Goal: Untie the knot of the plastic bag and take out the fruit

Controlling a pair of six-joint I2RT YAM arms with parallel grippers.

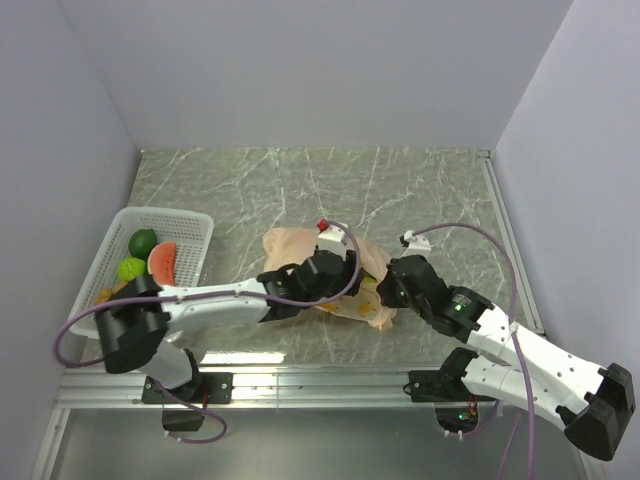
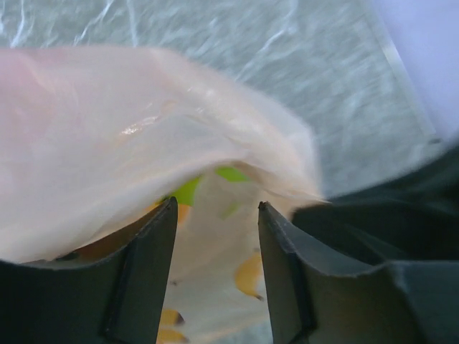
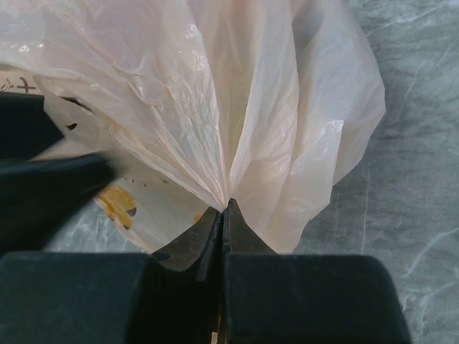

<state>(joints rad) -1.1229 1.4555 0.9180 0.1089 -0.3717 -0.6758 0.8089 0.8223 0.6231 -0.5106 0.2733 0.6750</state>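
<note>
Marble tabletop [image 1: 300,180]: plastic bag [image 3: 237,100] pinched in right hand [image 3: 224,215] (left hand [image 2: 215,236] gaping).

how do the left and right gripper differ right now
The left gripper is open, its fingers apart at the bag's mouth, gripping nothing. The right gripper is shut on gathered bag plastic that fans out from its fingertips. Both are black and at the same bag.

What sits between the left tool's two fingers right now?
Bag plastic. In the left wrist view the left tool stands open at the plastic bag mouth, a green fruit showing just beyond the gap.
</note>
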